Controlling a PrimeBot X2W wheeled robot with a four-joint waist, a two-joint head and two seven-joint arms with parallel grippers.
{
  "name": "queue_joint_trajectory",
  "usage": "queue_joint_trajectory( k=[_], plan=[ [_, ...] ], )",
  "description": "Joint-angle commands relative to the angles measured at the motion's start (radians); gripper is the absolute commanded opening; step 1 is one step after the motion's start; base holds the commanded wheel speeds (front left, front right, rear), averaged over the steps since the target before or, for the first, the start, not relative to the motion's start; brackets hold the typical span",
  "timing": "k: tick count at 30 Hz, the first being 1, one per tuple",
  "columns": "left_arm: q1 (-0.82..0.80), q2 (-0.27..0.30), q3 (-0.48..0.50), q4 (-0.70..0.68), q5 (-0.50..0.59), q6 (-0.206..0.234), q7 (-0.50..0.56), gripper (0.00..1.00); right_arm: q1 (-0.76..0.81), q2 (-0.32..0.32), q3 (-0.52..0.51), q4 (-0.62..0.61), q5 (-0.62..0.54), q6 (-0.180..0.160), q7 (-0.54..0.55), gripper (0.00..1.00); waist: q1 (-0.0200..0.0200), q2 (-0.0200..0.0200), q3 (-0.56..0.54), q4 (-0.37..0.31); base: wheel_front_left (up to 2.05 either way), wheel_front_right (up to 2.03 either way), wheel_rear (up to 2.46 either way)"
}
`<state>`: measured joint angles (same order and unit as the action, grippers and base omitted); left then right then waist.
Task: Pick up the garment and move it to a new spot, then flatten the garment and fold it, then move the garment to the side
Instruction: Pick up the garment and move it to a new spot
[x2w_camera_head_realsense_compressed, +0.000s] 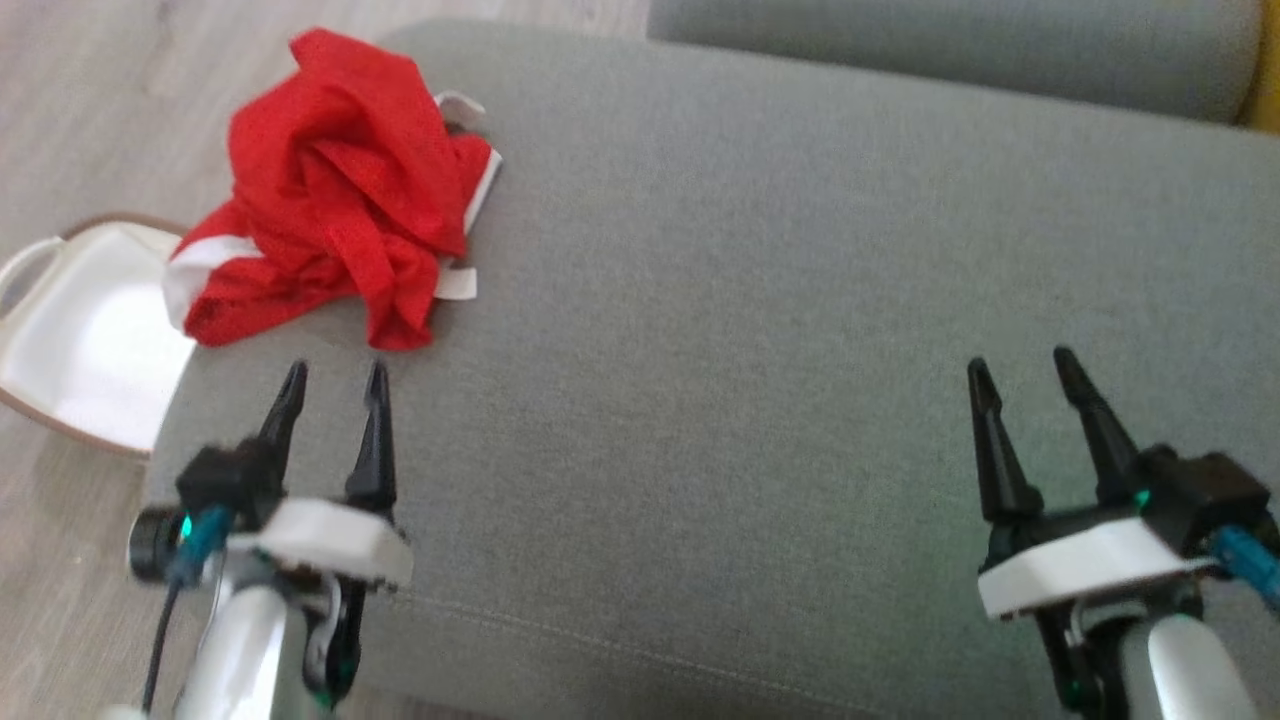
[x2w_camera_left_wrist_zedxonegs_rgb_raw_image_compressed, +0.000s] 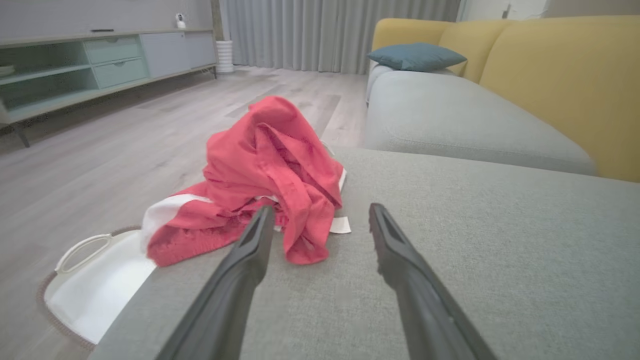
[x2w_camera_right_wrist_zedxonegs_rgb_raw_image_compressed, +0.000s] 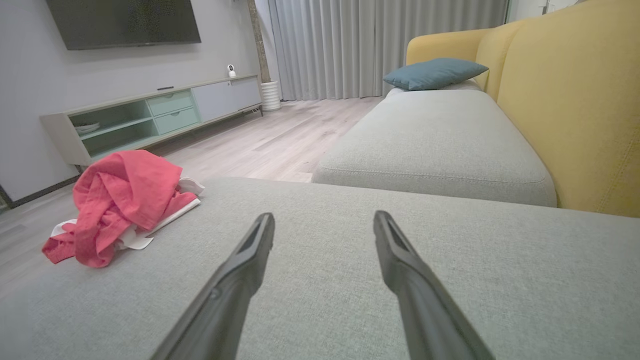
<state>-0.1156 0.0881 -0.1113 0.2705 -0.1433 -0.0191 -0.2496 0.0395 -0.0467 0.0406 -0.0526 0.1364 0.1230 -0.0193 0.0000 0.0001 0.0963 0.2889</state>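
1. Nothing in the task looks done yet. The grey seat cushion (x2w_camera_head_realsense_compressed: 760, 300) I work over lies broad and bare across its middle and right, with no cloth spread or folded on it.
2. The garment (x2w_camera_head_realsense_compressed: 330, 190) sits in a crumpled heap on the far-left corner of that cushion. Its near-left edge droops over the side, above a white basket (x2w_camera_head_realsense_compressed: 80, 330) on the floor. Picking up, moving, flattening, folding and setting aside are all left, by my reading.
3. My left gripper (x2w_camera_head_realsense_compressed: 336, 370) hovers just on the near side of the heap without touching it, jaws spread wide and holding nothing. My right gripper (x2w_camera_head_realsense_compressed: 1018, 360) hangs well apart on the right, over bare cushion, equally wide and empty.
4. The cushion is a flat, firm-looking slab with rounded corners and a stitched seam along its near edge. It is covered in a tight, matte grey weave.
5. The floor (x2w_camera_head_realsense_compressed: 90, 90) to the left is pale wood-grain planking, smooth.
6. The garment is thin red cloth with white bands and a small white tag. It is limp and deeply creased, piled in soft folds, so I judge it will sag and trail when lifted.
7. The basket is rounded and shallow, white inside, with a loop handle and a brown rim that looks braided.
8. Both grippers' fingers are long, dark, rigid and tapered to narrow tips.
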Motion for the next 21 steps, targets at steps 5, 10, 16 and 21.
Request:
queue_joint_trajectory(
  k=[5, 10, 16, 21],
  plan=[
    [-0.206, 0.014, 0.033, 0.103, -0.039, -0.036, 0.023, 1.00, -0.100, -0.034, 0.036, -0.066, -0.010, 0.008, 0.018, 1.00, 0.0000, -0.0001, 0.150, -0.063, 0.00, 0.00, 0.00],
    [-0.383, 0.054, 0.075, 0.343, -0.095, -0.055, 0.095, 1.00, -0.146, -0.051, 0.035, -0.077, -0.006, 0.008, 0.021, 1.00, 0.0000, -0.0001, 0.249, -0.112, 0.00, 0.00, 0.00],
    [-0.522, 0.091, 0.087, 0.553, -0.122, -0.068, 0.158, 1.00, -0.167, -0.063, 0.032, -0.068, 0.001, 0.008, 0.014, 1.00, 0.0000, -0.0001, 0.290, -0.138, 0.00, 0.00, 0.00],
    [-0.585, 0.109, 0.082, 0.647, -0.123, -0.067, 0.146, 0.00, -0.167, -0.062, 0.032, -0.053, 0.006, 0.008, 0.007, 1.00, 0.0000, -0.0001, 0.280, -0.145, 0.00, 0.00, 0.00]
  ],
)
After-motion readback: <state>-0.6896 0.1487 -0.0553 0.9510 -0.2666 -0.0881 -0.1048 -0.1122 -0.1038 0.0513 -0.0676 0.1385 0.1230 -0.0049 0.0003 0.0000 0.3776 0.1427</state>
